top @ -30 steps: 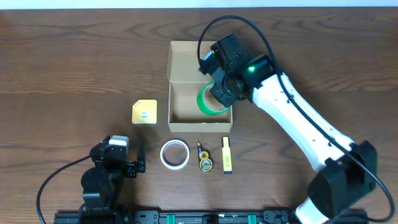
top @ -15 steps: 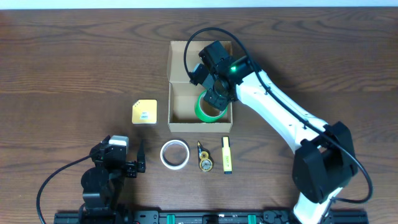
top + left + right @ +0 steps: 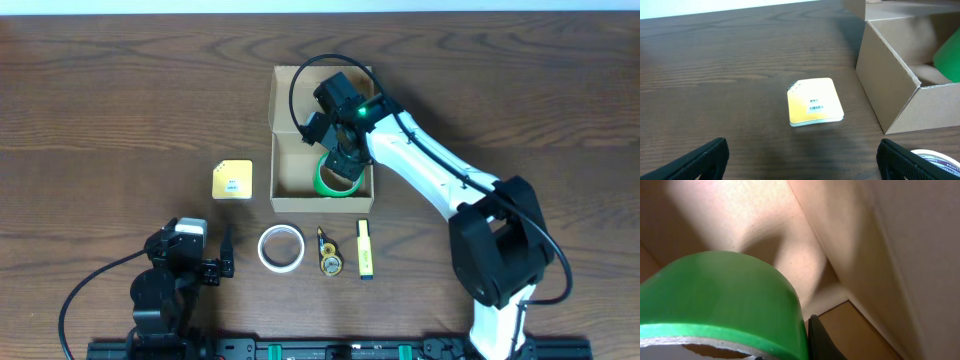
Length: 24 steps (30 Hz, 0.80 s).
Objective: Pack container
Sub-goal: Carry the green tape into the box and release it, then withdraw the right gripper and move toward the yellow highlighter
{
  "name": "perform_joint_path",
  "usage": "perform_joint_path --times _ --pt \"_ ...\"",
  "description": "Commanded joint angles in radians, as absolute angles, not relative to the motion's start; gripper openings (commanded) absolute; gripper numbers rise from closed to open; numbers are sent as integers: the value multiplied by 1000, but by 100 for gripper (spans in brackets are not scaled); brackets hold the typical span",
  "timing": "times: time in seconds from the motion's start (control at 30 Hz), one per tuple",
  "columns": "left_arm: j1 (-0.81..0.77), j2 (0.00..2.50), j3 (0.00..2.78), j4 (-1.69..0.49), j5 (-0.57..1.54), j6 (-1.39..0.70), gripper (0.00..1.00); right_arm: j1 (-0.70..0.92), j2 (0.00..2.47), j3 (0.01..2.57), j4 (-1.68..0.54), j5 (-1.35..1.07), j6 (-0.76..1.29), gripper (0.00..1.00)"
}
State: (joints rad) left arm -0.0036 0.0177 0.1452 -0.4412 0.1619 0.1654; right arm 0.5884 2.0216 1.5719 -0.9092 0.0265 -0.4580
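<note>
container [image 3: 292,172] sat toward 12 o'clock on the table [image 3: 120,100], flap lid open toward 12. right gripper [image 3: 340,160] was inside its 4 o'clock corner, clamped on the green tape roll [image 3: 333,184]. left gripper [image 3: 800,165] sat at 7 o'clock, fingers spread, holding nothing.

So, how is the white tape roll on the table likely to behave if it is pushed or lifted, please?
The white tape roll lies flat on the table, so a push would probably slide it, not roll it. It looks like a stiff open ring, likely light and easy to pinch across its wall. Tipped on edge, it might roll.
</note>
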Motion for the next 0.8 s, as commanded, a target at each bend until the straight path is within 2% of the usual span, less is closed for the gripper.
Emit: perform_joint_path --times 0.0,0.07,0.1,0.13,0.4,0.77 --pt "0 18 128 -444 174 180 95 592 2049 1589 -901 27 -474 1" --pt "0 18 128 -444 174 180 95 593 2054 1589 -897 26 -474 1" --pt "0 18 128 -444 173 180 95 593 2054 1589 -893 26 -473 4" --pt "0 18 128 -444 174 180 95 593 2054 1589 -889 26 -473 11" --pt "0 18 128 -444 174 180 95 594 2054 1589 -870 26 -472 30" --pt "0 18 128 -444 173 180 96 651 1953 1741 -897 27 -463 34"
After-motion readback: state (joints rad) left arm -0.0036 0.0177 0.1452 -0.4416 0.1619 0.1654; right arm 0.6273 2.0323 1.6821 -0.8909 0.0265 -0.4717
